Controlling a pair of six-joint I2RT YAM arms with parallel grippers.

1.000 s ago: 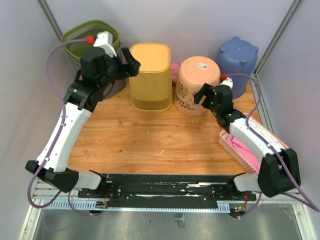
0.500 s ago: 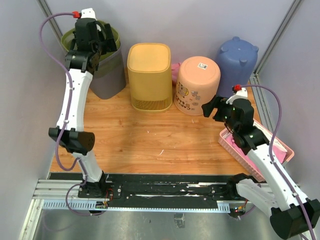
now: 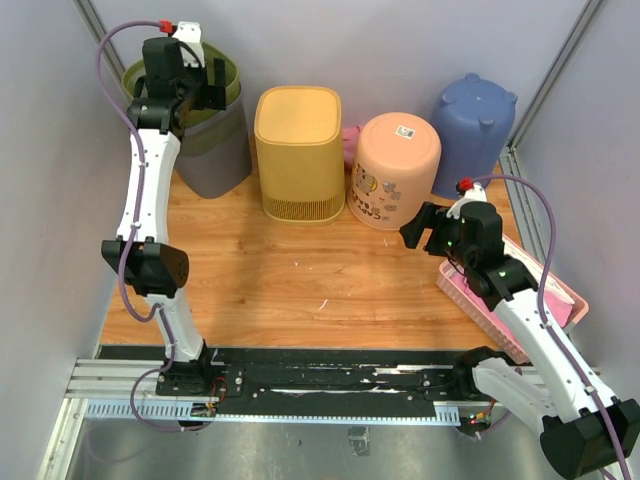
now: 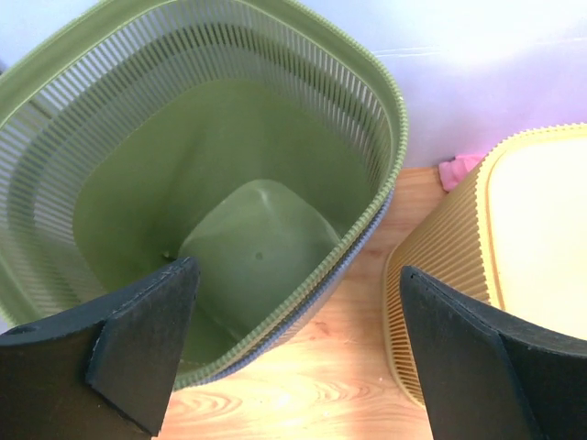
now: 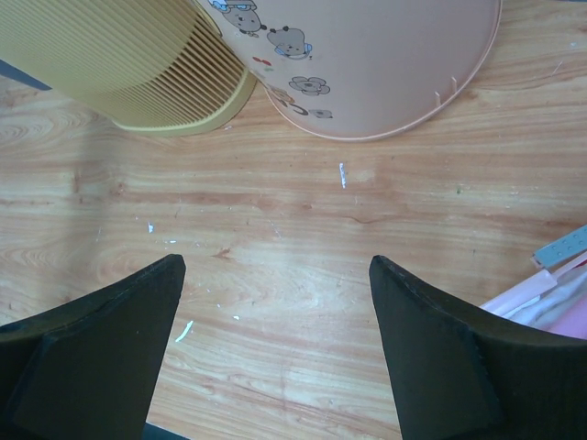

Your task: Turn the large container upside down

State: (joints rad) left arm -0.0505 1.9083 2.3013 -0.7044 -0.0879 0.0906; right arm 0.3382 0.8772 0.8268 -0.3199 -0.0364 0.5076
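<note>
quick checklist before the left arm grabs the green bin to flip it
1. Left gripper open: ok.
2. Jaws lined up on the green bin: ok, its right-hand rim runs between the fingers in the wrist view.
3. Height above the rim: cannot tell.
4. Bin empty: ok, nothing shows inside.
5. Room to tip it: not ok, the yellow bin stands close beside it, with only a narrow gap.
6. Right gripper out of the way: ok, open over bare table by the peach bin.
</note>
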